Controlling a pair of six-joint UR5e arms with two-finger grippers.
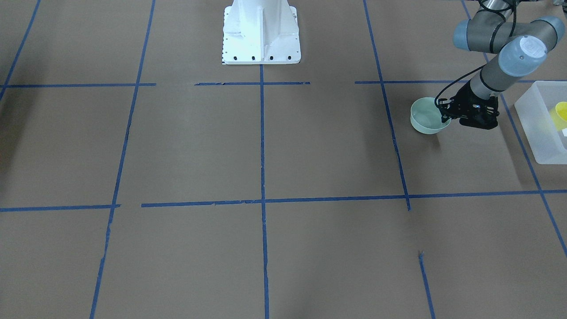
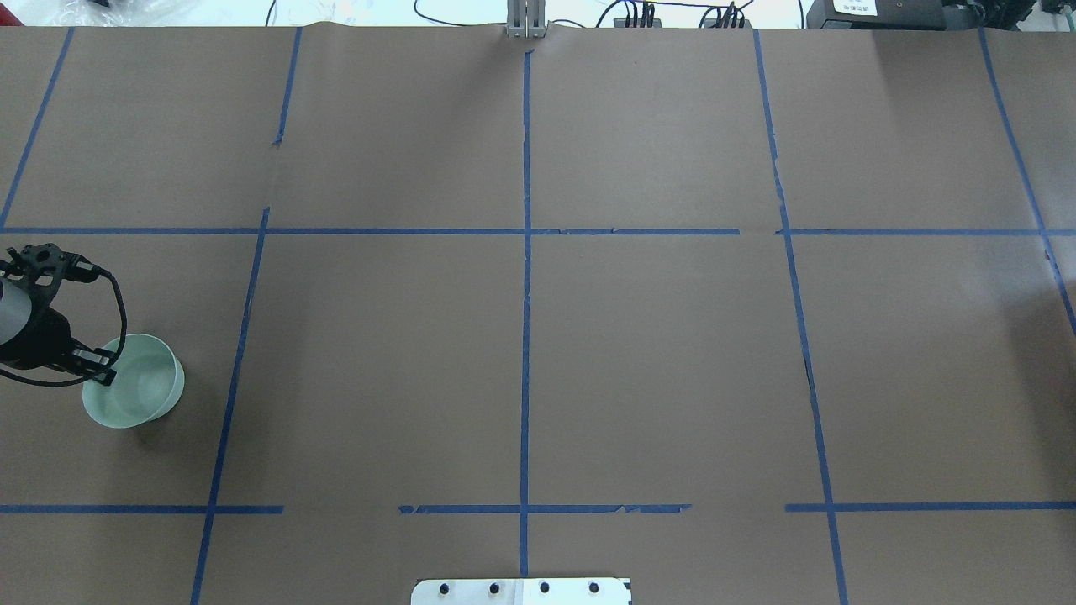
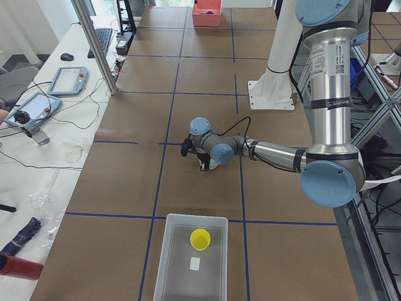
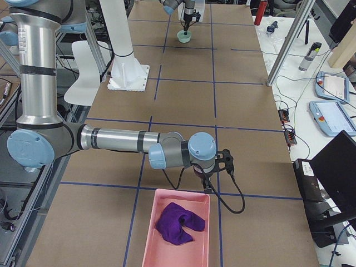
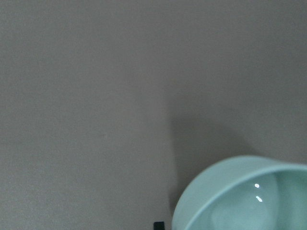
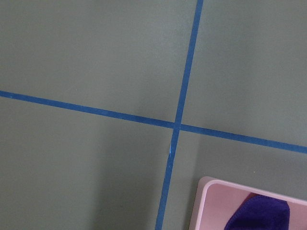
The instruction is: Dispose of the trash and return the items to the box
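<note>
The pale mint-green bowl (image 1: 426, 117) is at the robot's left end of the table, also in the overhead view (image 2: 139, 385) and the left wrist view (image 5: 249, 199). My left gripper (image 1: 444, 117) is shut on the bowl's rim on the box side and holds it tilted, with its shadow offset on the paper. The translucent white box (image 1: 531, 128) stands just beyond, with the yellow cup (image 1: 560, 114) inside it; both also show in the exterior left view, box (image 3: 168, 263) and cup (image 3: 200, 238). My right gripper (image 4: 208, 179) hangs near a pink tray; I cannot tell whether it is open or shut.
A pink tray (image 4: 149, 236) holding a purple cloth (image 4: 178, 222) sits at the robot's right end, and its corner shows in the right wrist view (image 6: 213, 196). The white robot base (image 1: 261, 33) stands mid-table. Blue tape lines cross the brown paper.
</note>
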